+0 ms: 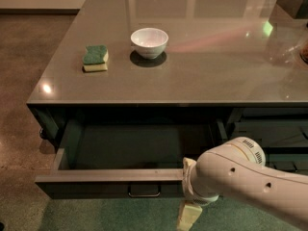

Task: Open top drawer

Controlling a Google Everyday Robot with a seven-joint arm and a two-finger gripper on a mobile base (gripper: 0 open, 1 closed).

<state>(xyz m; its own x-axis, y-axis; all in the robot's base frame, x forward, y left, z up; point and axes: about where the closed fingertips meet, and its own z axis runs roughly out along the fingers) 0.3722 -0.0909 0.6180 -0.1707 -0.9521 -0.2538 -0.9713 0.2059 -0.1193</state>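
Note:
The top drawer (110, 176) stands pulled well out from under the grey counter, and its broad shallow grey-green interior (139, 146) shows empty. Its small dark loop pull (144, 192) sits at the centre of the front. My gripper (188, 214) is at the drawer front just right of the pull, reaching down past the front's top edge. My white arm (240, 182) comes in from the lower right and hides the right part of the front.
On the countertop (202, 71) lie a green and yellow sponge (95, 57) and a white bowl (149, 42). A narrower drawer stack (274, 129) is to the right. Brown floor lies to the left, green carpet below.

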